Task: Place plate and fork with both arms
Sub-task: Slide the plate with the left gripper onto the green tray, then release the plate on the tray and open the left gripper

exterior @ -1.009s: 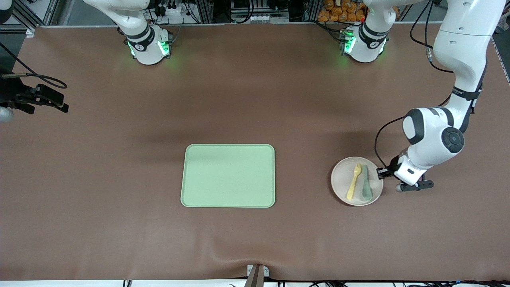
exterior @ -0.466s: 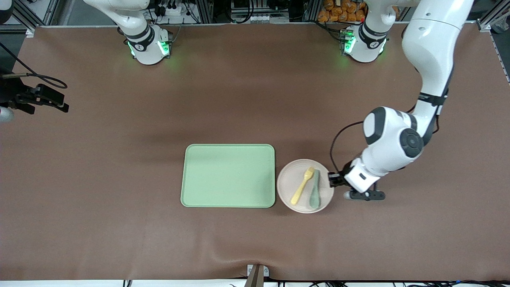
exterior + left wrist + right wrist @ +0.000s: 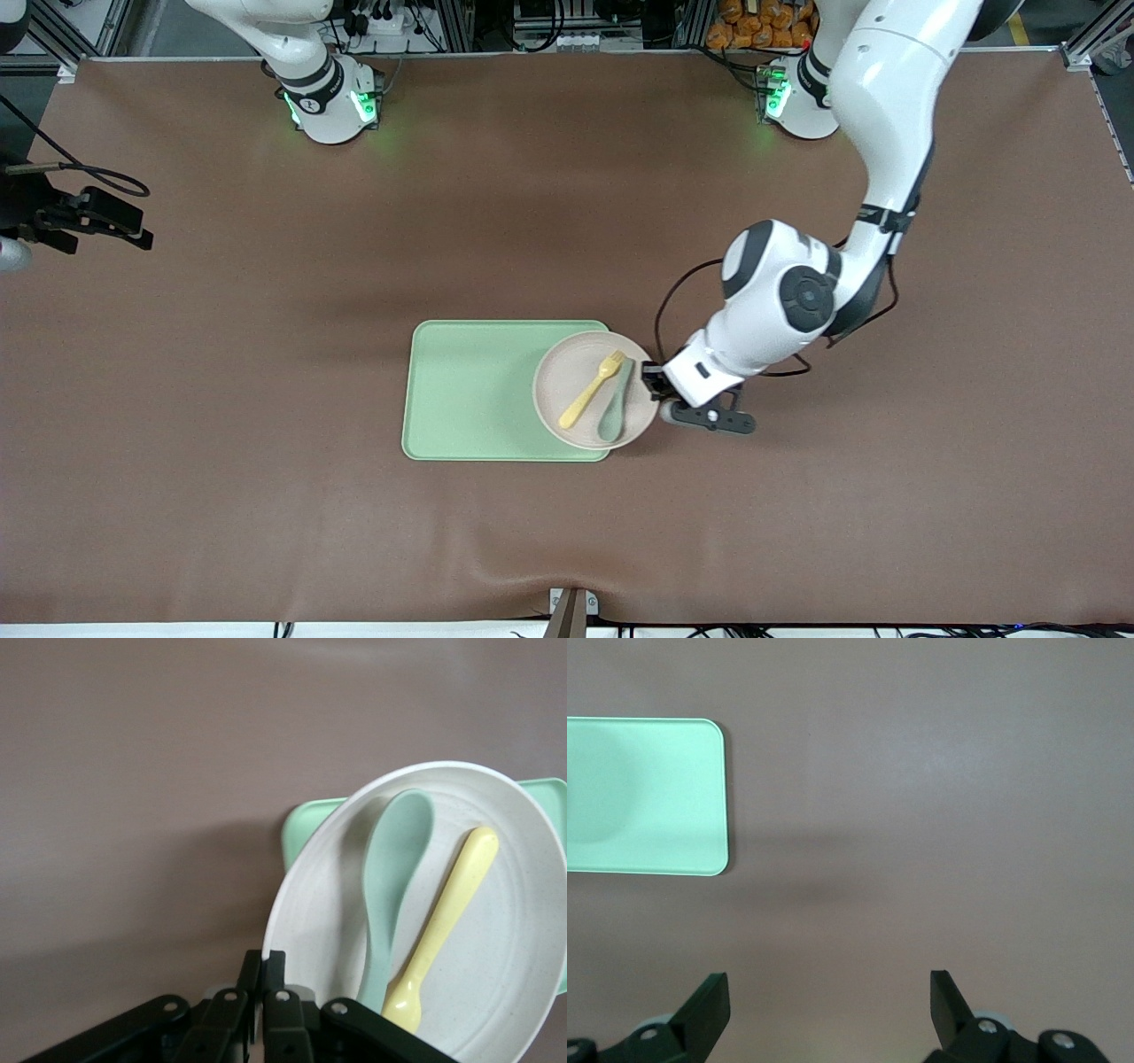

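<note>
Left tool (image 3: pixel 654 379) clamped shut; right tool (image 3: pixel 830 1010) spread wide.

Lighting is even and diffuse from overhead. My left arm (image 3: pixel 788 301) casts a soft shadow on the table (image 3: pixel 266 496). Green indicator lamps glow at both bases. My left wrist view is soft-focused at my fingers (image 3: pixel 266 1019); the plate (image 3: pixel 523 983) shades itself faintly.

Brown-covered table (image 3: pixel 266 399), cluttered equipment racks (image 3: pixel 549 22)
</note>
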